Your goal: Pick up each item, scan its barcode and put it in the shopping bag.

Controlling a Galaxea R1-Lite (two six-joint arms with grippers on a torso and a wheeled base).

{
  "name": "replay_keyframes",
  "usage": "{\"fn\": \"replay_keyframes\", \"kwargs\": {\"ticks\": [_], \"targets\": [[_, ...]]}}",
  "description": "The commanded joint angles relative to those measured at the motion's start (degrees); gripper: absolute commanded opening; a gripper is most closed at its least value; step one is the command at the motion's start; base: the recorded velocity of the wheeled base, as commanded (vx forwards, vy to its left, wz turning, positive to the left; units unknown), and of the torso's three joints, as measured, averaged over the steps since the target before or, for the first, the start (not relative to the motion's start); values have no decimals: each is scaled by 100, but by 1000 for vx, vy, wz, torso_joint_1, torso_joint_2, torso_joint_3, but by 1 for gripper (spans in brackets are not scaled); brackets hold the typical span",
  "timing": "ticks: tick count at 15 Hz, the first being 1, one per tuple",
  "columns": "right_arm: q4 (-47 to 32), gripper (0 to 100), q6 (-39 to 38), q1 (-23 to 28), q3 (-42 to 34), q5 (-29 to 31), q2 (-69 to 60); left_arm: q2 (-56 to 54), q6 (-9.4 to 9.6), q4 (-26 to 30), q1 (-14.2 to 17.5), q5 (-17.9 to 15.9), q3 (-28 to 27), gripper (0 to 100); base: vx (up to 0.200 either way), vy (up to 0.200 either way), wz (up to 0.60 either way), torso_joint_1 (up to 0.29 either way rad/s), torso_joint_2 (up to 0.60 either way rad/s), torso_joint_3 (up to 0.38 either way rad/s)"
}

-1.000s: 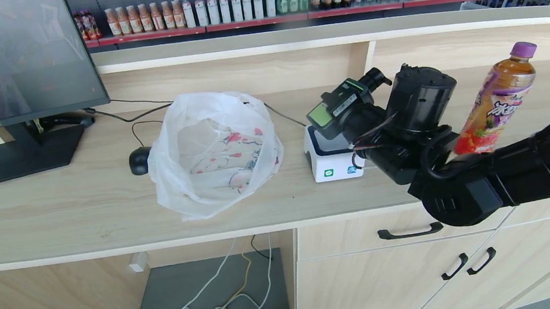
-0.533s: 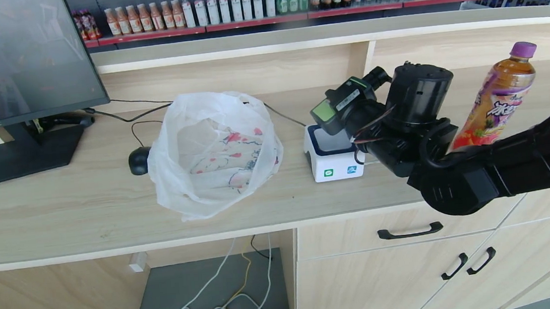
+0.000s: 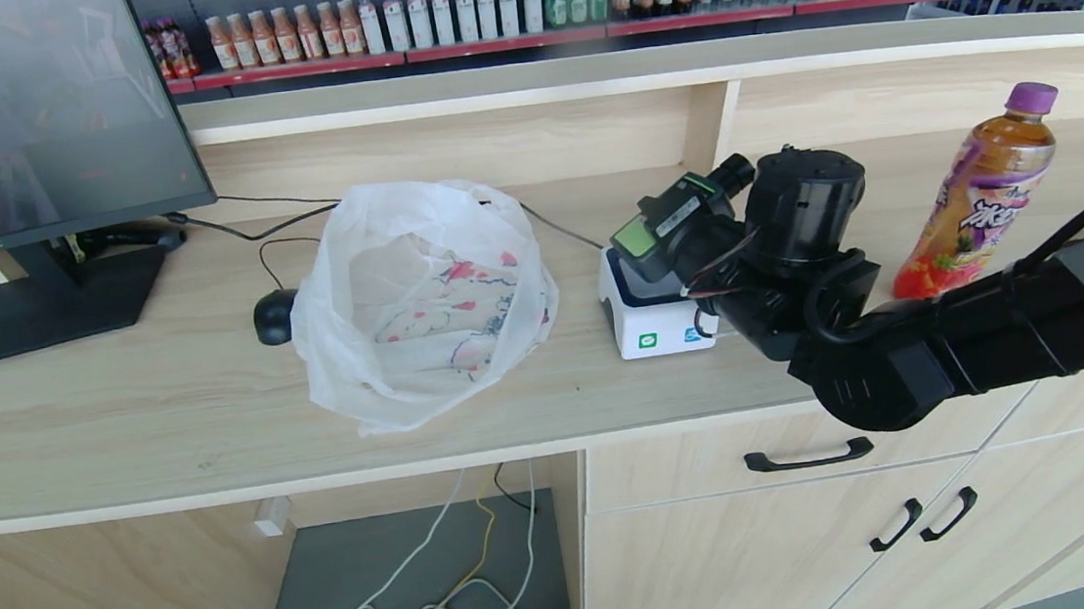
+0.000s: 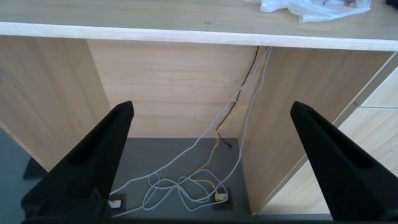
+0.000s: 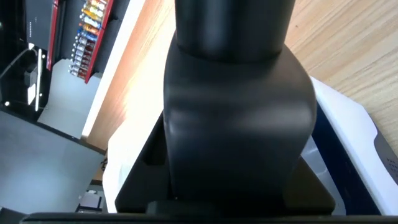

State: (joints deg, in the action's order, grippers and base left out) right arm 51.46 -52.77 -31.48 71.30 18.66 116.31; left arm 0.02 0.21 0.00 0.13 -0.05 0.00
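The head camera sits high in front of the counter point(image 3: 121, 430). It looks forward and down across the near edge to the back ledge, with bottle shelves point(image 3: 525, 2) far behind.

The left wrist camera hangs in front of the counter, well back. It faces the near edge and the open bay below, framed by the wide-spread fingers of the left gripper point(image 4: 210, 104). It shares the floor cables point(image 4: 186, 180) and the shopping bag point(image 4: 317, 7) hem with the head view.

The right wrist camera sits very close above the white scanner box point(image 5: 348, 124), looking along the counter toward the shelves. The scanner box, counter and shelves also appear in the head view.
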Motion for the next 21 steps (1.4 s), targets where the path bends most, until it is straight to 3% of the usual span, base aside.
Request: {"fn": "replay_keyframes", "kwargs": {"ticks": [1,21], "targets": [[5,0,-5,-8,-46,50,50,-2,6,0,4,5,0,100,0,0,0,0,0,0],[49,0,-84,-69,-38,76,41,-2,-3,0,4,5,0,100,0,0,0,0,0,0]]}}
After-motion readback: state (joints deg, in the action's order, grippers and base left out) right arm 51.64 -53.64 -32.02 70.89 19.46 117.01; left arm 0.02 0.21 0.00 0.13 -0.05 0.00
